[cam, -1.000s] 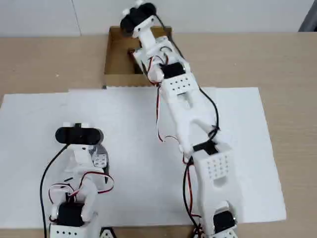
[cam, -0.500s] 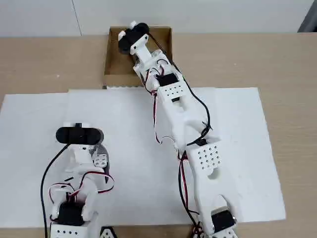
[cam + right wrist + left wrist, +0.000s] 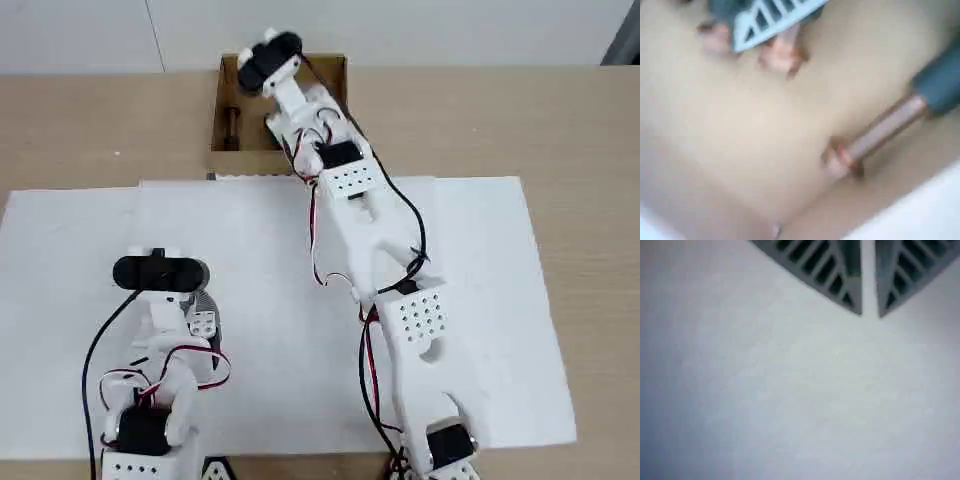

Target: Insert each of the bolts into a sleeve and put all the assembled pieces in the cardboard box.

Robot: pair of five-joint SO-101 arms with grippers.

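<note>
Right arm (image 3: 350,200) has swung across the far brown cardboard box (image 3: 245,162). A dark-sleeved copper bolt (image 3: 229,124) now lies at the box's left side, likely just dropped. Right gripper (image 3: 771,27) opening: can't tell. Left gripper (image 3: 870,312) nearly closed, empty, over the white paper sheet (image 3: 260,260).

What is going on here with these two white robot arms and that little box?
The job is to slip bolts into sleeves and collect them in a box. The right arm is stretched over the cardboard box at the far side of the table. An assembled piece lies inside it, and the right wrist view shows a second copper piece in there as well. The left arm sits folded back over the white sheet, holding nothing.
</note>
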